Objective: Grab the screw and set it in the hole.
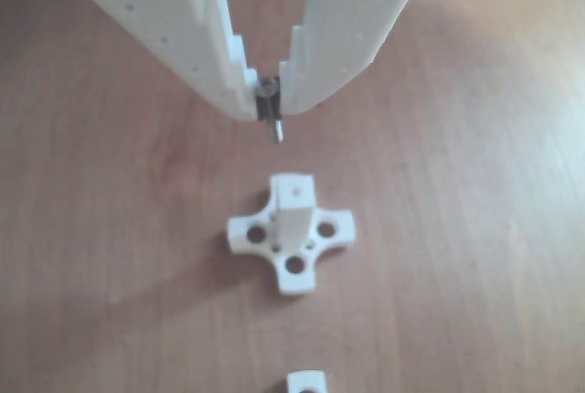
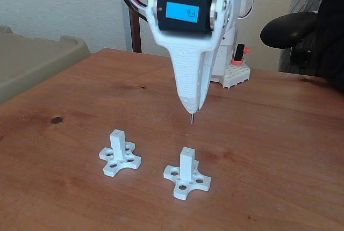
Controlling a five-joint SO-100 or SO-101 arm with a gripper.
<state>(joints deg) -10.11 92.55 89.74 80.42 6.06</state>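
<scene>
Other view: the gripper (image 1: 268, 105) has its jaws clenched on the screw (image 1: 272, 117), whose tip points down, above and apart from the white post (image 1: 293, 203) of a cross-shaped base (image 1: 291, 233), whose end face carries the hole (image 1: 294, 190). Fixed view: the screw (image 2: 191, 118) hangs well above the wooden table (image 2: 279, 134), behind the nearer post (image 2: 186, 162) and right of a second post (image 2: 117, 141). Judged from both, the step is alignment: the tip should be centred over the hole and kept upright before a slow straight descent, since a small sideways error would catch the face.
</scene>
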